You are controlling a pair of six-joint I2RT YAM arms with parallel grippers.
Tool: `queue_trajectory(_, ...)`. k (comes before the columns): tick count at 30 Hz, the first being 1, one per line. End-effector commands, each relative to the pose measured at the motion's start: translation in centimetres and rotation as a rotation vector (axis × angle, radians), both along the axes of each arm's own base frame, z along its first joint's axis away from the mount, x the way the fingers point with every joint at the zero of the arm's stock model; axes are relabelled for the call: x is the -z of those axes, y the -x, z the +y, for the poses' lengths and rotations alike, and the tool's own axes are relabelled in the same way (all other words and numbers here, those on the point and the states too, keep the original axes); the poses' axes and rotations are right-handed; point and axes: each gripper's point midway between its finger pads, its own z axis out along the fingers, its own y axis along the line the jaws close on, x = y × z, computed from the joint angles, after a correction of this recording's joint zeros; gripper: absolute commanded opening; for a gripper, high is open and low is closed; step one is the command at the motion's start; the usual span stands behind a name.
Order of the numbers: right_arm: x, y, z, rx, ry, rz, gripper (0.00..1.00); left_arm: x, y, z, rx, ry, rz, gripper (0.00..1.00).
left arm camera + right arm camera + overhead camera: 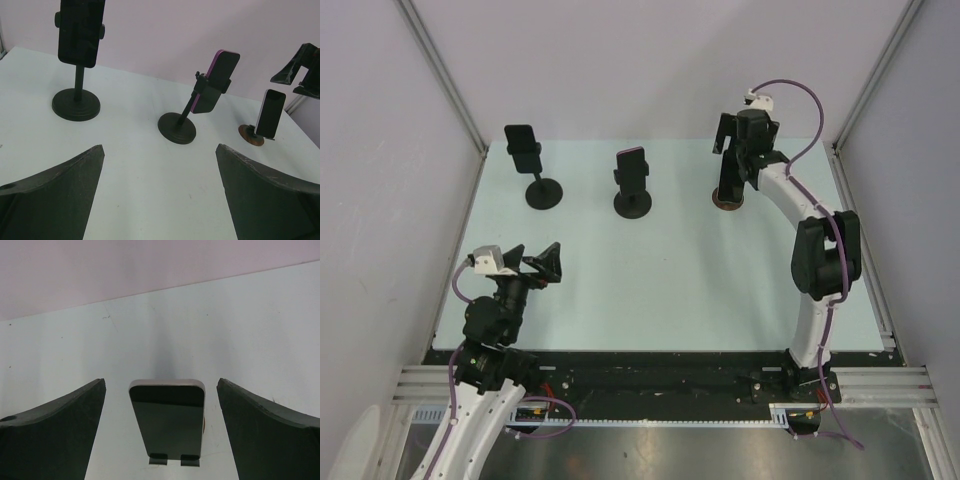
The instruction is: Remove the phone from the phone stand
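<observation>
Three phones stand on stands along the back of the table. A dark phone with a pale rim (pixel 170 420) leans in a low round brown stand (pixel 727 203) at the right, held by two small clips at its foot. My right gripper (pixel 161 382) is open and just short of this phone's top, lined up with it but with the fingers not yet around it. Also at the back are a purple-edged phone (pixel 217 80) clamped on the middle black stand (pixel 633 203) and a black phone (pixel 80 30) on the left black stand (pixel 544 193). My left gripper (pixel 160 147) is open and empty over the near left of the table.
White walls close in the pale table (pixel 660 290) on the left, back and right. A metal rail (pixel 660 380) with the arm bases runs along the near edge. The right arm (pixel 820 250) arches over the table's right side.
</observation>
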Motion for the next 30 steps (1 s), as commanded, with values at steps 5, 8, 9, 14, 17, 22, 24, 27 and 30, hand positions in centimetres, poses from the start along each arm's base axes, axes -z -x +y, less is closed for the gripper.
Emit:
queue_trajectory(5, 1.2, -0.9, -0.5, 0.062, 0.048, 0.029, 1.00, -2.0, 0.2, 0.2, -0.003, 0.002, -0.045, 1.00)
queue_trajectory(8, 2.6, -0.9, -0.2, 0.049, 0.053, 0.064, 1.00, -2.0, 0.2, 0.2, -0.005, 0.003, -0.044, 1.00)
queue_trajectory(9, 2.9, -0.9, -0.2, 0.048, 0.048, 0.070, 1.00, -2.0, 0.2, 0.3, -0.008, 0.003, -0.044, 1.00)
queue_trajectory(14, 4.4, -1.0, 0.3, 0.036, 0.043, 0.095, 1.00, -1.8, 0.2, 0.2, -0.006, 0.003, -0.040, 1.00)
queue_trajectory(17, 5.1, -1.0, 0.4, 0.034, 0.046, 0.109, 0.99, -2.0, 0.2, 0.2, -0.006, 0.007, -0.042, 1.00)
queue_trajectory(22, 5.3, -0.8, 0.4, 0.028, 0.052, 0.120, 0.94, -1.9, 0.2, 0.3, -0.009, 0.005, -0.041, 1.00)
queue_trajectory(24, 5.1, -0.6, 0.5, 0.017, 0.058, 0.120, 0.87, -1.8, 0.2, 0.3, -0.009, 0.005, -0.040, 1.00)
queue_trajectory(27, 4.5, -0.3, 0.6, 0.007, 0.054, 0.108, 0.73, -1.8, 0.2, 0.3, -0.009, 0.005, -0.040, 1.00)
queue_trajectory(30, 3.6, 0.0, 0.6, -0.002, 0.052, 0.098, 0.57, -1.8, 0.2, 0.3, -0.009, 0.005, -0.040, 1.00)
